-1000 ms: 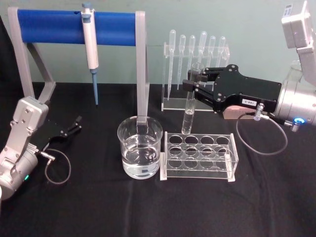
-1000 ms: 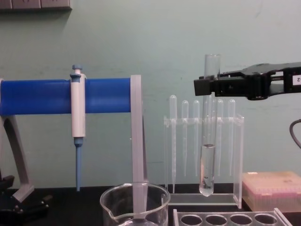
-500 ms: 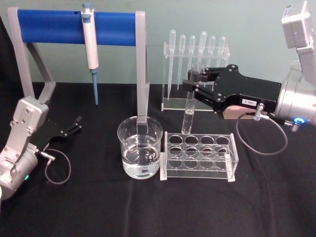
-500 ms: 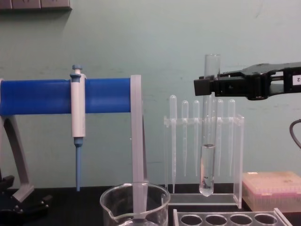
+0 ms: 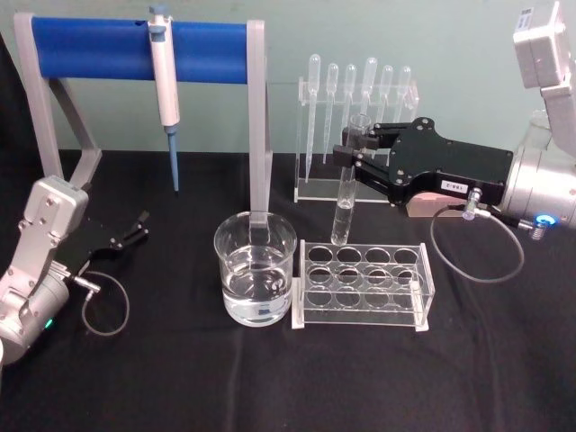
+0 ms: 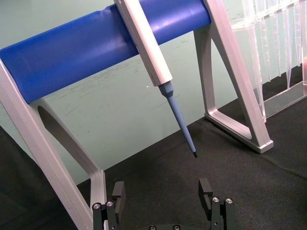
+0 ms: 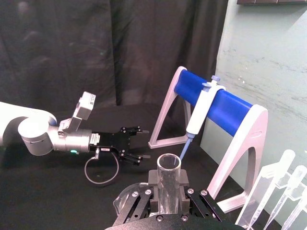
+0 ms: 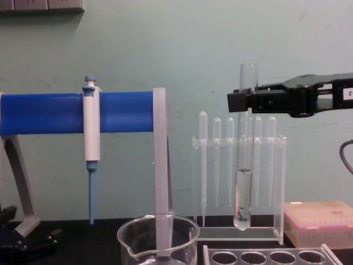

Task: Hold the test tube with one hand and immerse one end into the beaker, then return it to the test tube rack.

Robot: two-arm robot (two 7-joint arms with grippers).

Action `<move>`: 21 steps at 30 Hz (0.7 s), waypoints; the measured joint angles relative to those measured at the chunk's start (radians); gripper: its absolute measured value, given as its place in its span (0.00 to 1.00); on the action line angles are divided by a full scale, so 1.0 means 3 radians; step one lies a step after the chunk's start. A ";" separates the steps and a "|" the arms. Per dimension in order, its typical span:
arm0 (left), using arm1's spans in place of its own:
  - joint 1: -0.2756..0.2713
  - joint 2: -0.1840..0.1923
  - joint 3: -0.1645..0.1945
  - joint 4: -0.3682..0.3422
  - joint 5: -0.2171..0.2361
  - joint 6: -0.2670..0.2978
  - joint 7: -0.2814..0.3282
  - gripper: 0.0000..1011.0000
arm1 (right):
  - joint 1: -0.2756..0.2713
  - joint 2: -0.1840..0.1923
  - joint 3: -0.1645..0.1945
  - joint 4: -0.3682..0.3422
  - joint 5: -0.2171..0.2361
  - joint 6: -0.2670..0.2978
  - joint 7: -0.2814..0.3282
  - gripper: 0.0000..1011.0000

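Gripping the test tube (image 5: 342, 216) just below its open rim, the right hand (image 5: 349, 160) reaches in from the counter's right edge, its two black jaws closed against the glass from either side. The tube hangs upright in the air, rim up and round bottom down, with clear liquid filling its lower part. In the chest view the tube (image 8: 243, 193) ends above the top of the clear rack (image 8: 265, 256) without touching it, and the right hand (image 8: 242, 102) clamps it high up. From the head view the tube's bottom sits over the rack's (image 5: 360, 301) rear edge, toward its left end. The beaker (image 5: 225, 261) stands near the middle of the counter (image 5: 180, 378), just beside the rack's left end and partly filled with water; the tube is to its right and apart from it. Behind the rack, near the counter's back edge, a clear stand holds a row of thin plastic pipettes (image 5: 355, 90). A frame with a blue bar (image 5: 99, 49) stands along the back left, with a pipettor (image 5: 164, 81) hanging from it. The left hand (image 5: 135, 227) rests low near the counter's left edge, jaws spread apart and holding nothing, as the left wrist view also shows (image 6: 161, 191).
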 joint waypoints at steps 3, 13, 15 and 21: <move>0.0000 0.0000 0.0000 0.0000 0.0000 0.0000 0.0000 0.99 | 0.0000 0.0000 0.0000 0.0000 0.0000 0.0000 0.0000 0.24; 0.0000 0.0000 0.0000 0.0000 0.0000 0.0000 0.0000 0.99 | 0.0000 0.0000 0.0000 0.0000 0.0000 0.0000 0.0000 0.24; 0.0000 0.0000 0.0000 0.0000 0.0000 0.0000 0.0000 0.99 | 0.0000 0.0000 0.0000 0.0000 0.0000 0.0000 0.0000 0.24; 0.0000 0.0000 0.0000 0.0000 0.0000 0.0000 0.0000 0.99 | 0.0000 0.0000 0.0000 0.0000 0.0000 0.0000 0.0000 0.24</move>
